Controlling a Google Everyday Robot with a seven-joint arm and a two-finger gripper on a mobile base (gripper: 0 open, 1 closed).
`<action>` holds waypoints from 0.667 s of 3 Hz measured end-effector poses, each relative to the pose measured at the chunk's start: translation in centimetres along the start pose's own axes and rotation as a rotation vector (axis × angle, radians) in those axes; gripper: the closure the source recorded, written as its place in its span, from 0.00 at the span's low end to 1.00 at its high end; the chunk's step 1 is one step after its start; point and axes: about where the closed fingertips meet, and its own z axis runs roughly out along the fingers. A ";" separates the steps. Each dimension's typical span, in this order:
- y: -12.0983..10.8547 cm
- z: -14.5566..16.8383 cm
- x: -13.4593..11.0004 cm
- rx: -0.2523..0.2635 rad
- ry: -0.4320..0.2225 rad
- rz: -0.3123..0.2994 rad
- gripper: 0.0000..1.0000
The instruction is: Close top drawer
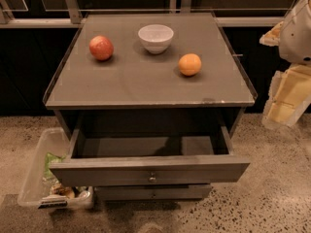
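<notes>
The top drawer [150, 169] of a dark grey-brown cabinet stands pulled well out toward me. Its wide flat front has a small round metal knob [152, 177] at the centre. The inside of the drawer shows no contents. A narrower drawer front [153, 192] sits just below it, out a little. My gripper [285, 103] hangs at the right edge of the view, pale yellow under a white arm housing. It is beside the cabinet's right side, higher than the drawer front and apart from it, touching nothing.
On the cabinet top [146, 84] are a red apple [101, 47], a white bowl [155, 38] and an orange [189, 64]. A clear plastic bin [36, 176] with packets stands on the speckled floor left of the drawer. Dark wall panels lie behind.
</notes>
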 end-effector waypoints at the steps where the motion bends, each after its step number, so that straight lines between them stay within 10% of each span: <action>1: 0.0 0.0 0.0 0.000 0.000 0.000 0.00; 2: 1.3 0.5 0.5 -0.009 -0.038 0.017 0.00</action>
